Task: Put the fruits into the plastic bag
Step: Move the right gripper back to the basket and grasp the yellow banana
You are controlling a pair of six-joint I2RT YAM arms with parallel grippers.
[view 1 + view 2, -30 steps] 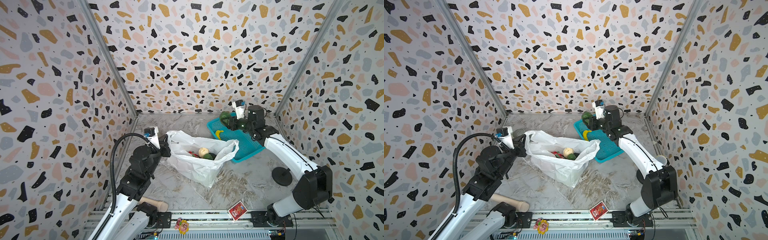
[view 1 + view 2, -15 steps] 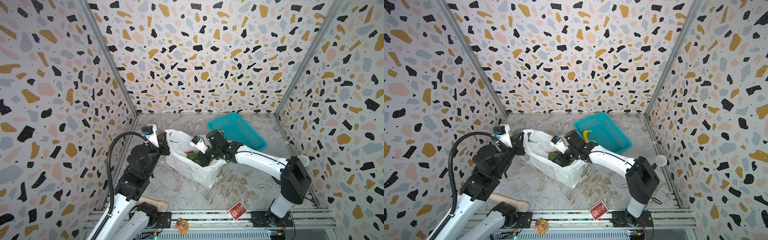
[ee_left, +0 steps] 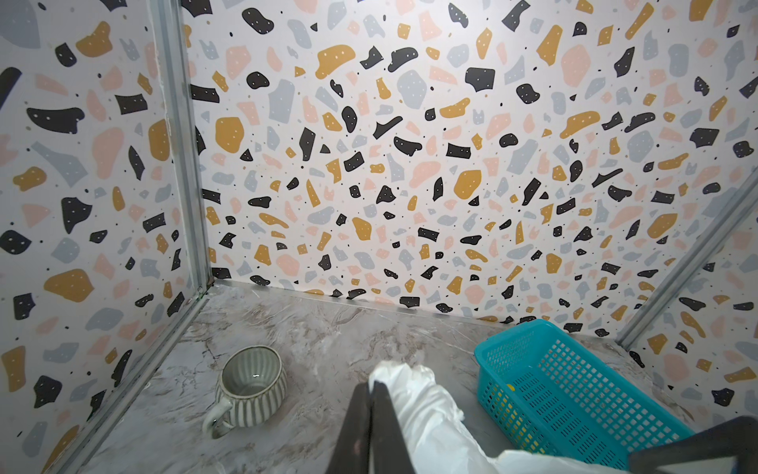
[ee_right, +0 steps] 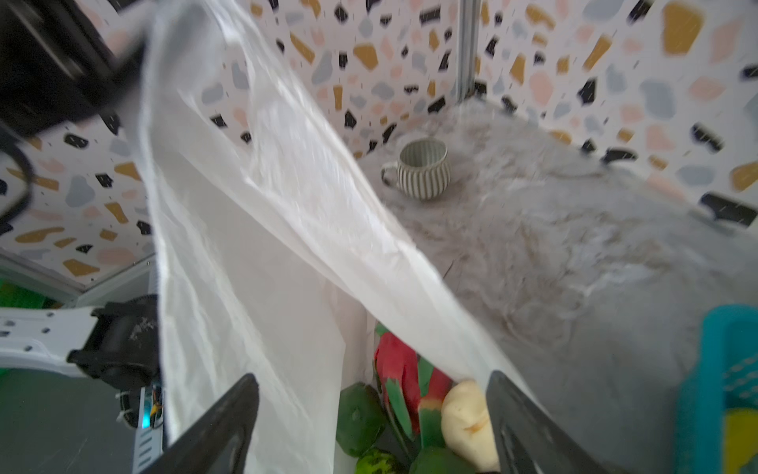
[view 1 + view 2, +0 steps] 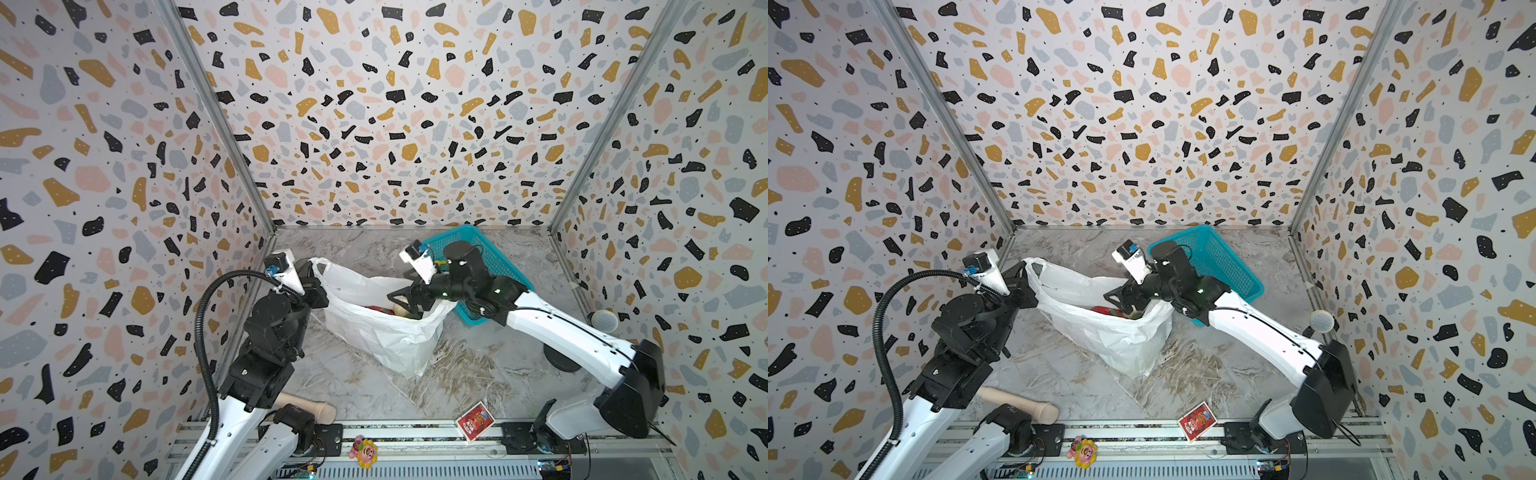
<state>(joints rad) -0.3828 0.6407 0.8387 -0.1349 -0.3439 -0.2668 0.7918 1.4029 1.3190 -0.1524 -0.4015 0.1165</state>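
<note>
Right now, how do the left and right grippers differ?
The left gripper is shut, pinching the edge of the bag; the right gripper is open and holds nothing.
In both top views the left gripper sits at the bag's left end, while the right gripper hangs over the bag's mouth, above the fruits.
Shared: both are at the bag.

The white, crinkly plastic bag (image 5: 386, 336) slumps mid-table, its mouth gaping upward and one handle pulled up toward the table's left edge. Inside lie a red-pink dragon fruit (image 4: 396, 361) with green scales, a cream knobbly piece (image 4: 467, 414) and green round fruits (image 4: 359, 418) – all touching. A yellow fruit (image 4: 738, 435) sits in the teal basket (image 3: 506, 338) beside the bag.
</note>
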